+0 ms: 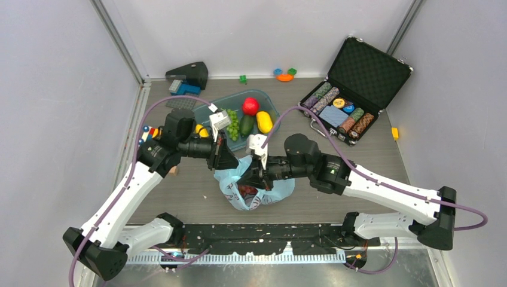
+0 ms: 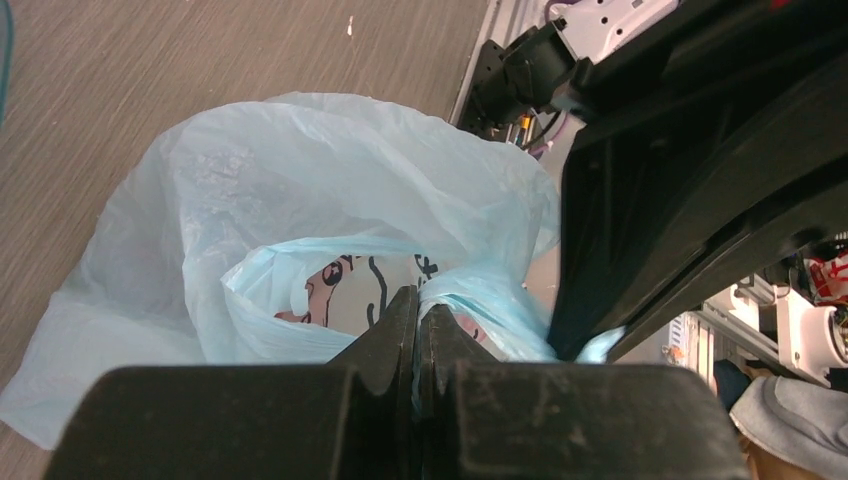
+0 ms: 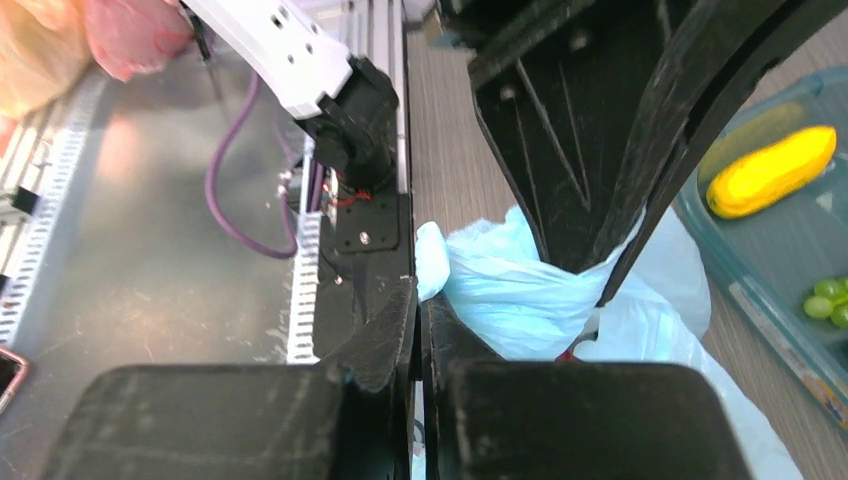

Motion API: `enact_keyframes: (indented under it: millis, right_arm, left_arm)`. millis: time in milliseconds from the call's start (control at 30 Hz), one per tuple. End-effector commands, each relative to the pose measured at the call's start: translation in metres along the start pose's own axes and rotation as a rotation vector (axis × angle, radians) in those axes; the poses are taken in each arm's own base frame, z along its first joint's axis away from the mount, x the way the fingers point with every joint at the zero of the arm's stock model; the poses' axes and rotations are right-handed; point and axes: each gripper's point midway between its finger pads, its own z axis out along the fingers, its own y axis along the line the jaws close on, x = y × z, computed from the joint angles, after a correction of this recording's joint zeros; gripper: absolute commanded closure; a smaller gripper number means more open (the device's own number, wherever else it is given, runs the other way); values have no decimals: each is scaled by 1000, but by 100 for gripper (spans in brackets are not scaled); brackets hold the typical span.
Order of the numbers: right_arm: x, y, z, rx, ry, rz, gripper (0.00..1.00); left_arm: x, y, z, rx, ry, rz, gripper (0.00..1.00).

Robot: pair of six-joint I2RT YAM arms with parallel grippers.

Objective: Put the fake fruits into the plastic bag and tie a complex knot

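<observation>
From above, the thin crinkly light-blue plastic bag (image 1: 263, 194) hung at six o'clock over the bench (image 1: 179, 197). The left wrist view showed the left pincer (image 2: 415, 305) clamped shut on its slippery film. The right wrist view showed the right pincer (image 3: 420, 300) likewise pinching bunched film, likely the surest hold.

**Robotics laboratory test cell.** A grey wood-grain tabletop (image 1: 191, 197) is enclosed by plain white panels (image 1: 60, 89) set in aluminium posts (image 1: 119, 42). The left arm (image 1: 119, 203) and right arm (image 1: 382, 191) are bolted to a black mounting rail (image 1: 257, 230), and purple cables (image 1: 155, 104) are routed along them. Staged props are laid out: a poker-chip case (image 1: 353, 89), toy blocks (image 1: 285, 74) and a tub (image 1: 233, 100) of fake fruits (image 1: 251, 106).
</observation>
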Motion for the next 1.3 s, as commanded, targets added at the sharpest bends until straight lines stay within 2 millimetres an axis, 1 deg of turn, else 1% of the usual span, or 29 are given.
enact_keyframes:
  millis: [0,33,100,233,333,433,500,533,633,700,800,933,1067,1133,1267]
  right_arm:
    - [17,2,6,0,78,-26,95]
    - [24,-3,6,23,96,-26,95]
    - [33,-10,5,60,114,-32,95]
    - [46,-23,2,126,151,-52,95]
    - [55,-28,2,147,184,-65,95]
    - [56,-29,2,150,189,-73,95]
    - [53,-28,2,148,174,-81,95]
    - [50,-27,2,148,158,-88,95]
    - [46,-27,2,149,138,-96,95]
    - [45,-26,2,148,126,-101,95]
    - [42,-27,2,151,114,-106,95]
    - [40,-26,2,151,103,-109,95]
    - [40,-26,2,148,101,-108,95]
    - [40,-25,2,145,104,-110,95]
    - [41,-25,3,142,108,-109,95]
  left_arm:
    - [-20,10,-3,-71,-79,53,100]
    - [-20,11,-4,-76,-81,55,100]
    - [-21,12,-6,-88,-86,57,100]
    - [-22,12,-9,-95,-92,61,100]
    - [-21,7,-9,-69,-88,62,100]
    - [-18,0,-7,-18,-70,51,100]
    - [-16,-3,-7,1,-60,42,100]
    - [-15,-3,-6,10,-54,37,98]
    - [-12,-5,-4,33,-42,23,90]
    - [-11,-6,-3,47,-33,13,83]
    - [-9,-7,-1,68,-19,0,75]
    - [-7,-4,1,67,-10,-14,61]
    - [-8,-3,3,70,-4,-24,49]
    - [-8,-4,4,83,1,-29,45]
    - [-6,-5,8,92,16,-28,44]
